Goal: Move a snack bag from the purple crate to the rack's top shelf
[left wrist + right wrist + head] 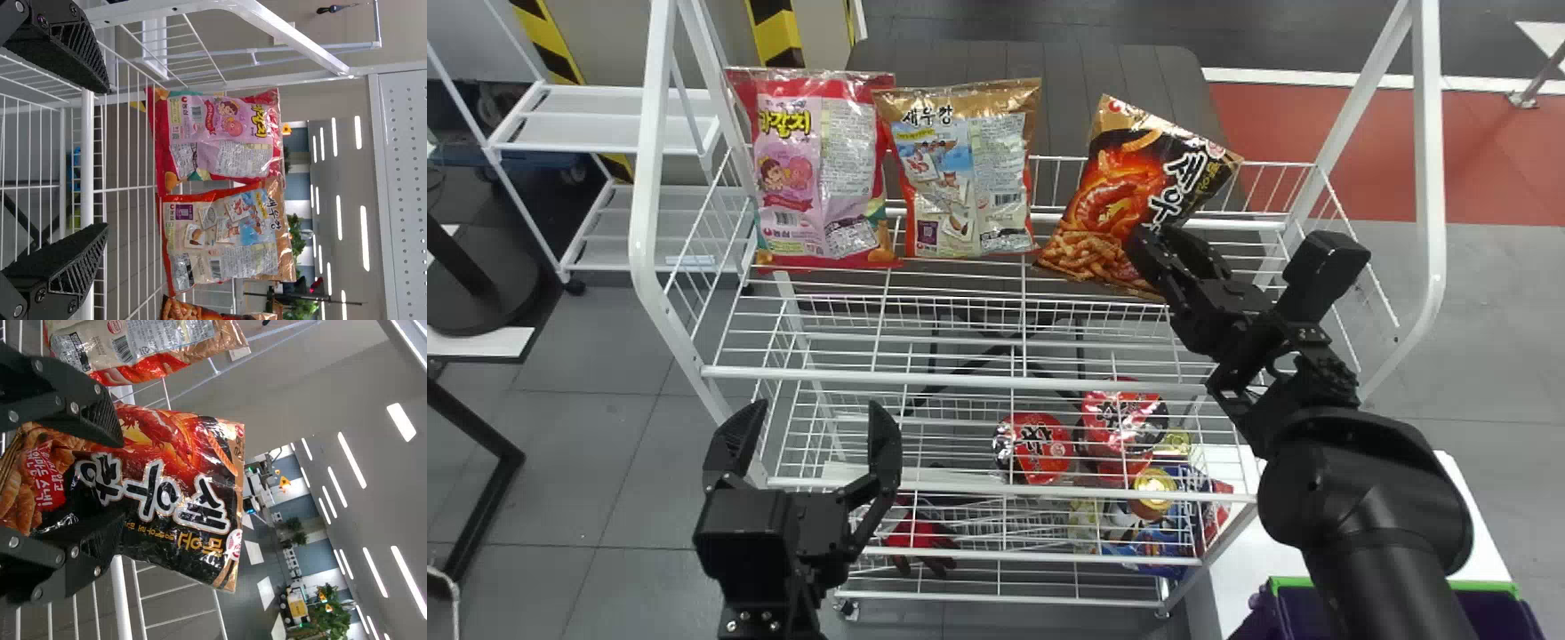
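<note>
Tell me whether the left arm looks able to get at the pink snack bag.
Probably yes: the left gripper is open, and over the front rail nothing seems to block the pink snack bag.

3 snack bags (965, 178): 1 pink, 1 blue-and-gold, 1 black-and-orange. 1 white wire rack (960, 380). 1 purple crate (1256, 617). Red-topped tubs (1040, 447): at least 2, exact count unclear.
</note>
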You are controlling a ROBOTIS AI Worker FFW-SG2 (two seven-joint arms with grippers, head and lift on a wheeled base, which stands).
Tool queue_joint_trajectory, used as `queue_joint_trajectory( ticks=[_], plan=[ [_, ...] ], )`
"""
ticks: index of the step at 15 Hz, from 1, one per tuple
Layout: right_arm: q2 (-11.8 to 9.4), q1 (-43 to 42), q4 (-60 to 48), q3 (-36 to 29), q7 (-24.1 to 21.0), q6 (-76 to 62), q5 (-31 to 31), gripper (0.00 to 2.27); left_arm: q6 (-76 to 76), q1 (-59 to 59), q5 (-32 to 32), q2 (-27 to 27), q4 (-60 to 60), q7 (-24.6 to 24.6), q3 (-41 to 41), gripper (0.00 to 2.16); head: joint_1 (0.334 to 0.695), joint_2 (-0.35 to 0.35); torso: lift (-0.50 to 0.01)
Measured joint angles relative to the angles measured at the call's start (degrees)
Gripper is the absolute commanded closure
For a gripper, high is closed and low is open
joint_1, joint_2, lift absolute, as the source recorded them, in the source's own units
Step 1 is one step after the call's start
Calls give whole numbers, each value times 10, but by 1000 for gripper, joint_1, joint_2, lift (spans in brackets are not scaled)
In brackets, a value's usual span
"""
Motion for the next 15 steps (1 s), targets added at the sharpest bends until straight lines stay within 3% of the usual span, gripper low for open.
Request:
queue_joint_trajectory(
  ticks=[3, 12, 15],
  plan=[
    [0, -4, 0, 1, 1, 17, -1, 1426, -1, 0, 0, 0, -1, 1, 0, 90, 695, -13, 1],
    [0, 10, -8, 11, 2, -8, 11, 1480, -8, 1, 0, -1, 0, 0, 0, 90, 695, -6, 1],
    [0, 23, -28, 25, -7, -35, 48, 1480, -8, -2, 0, -3, 3, -1, 0, 90, 695, 1, 1]
  ],
)
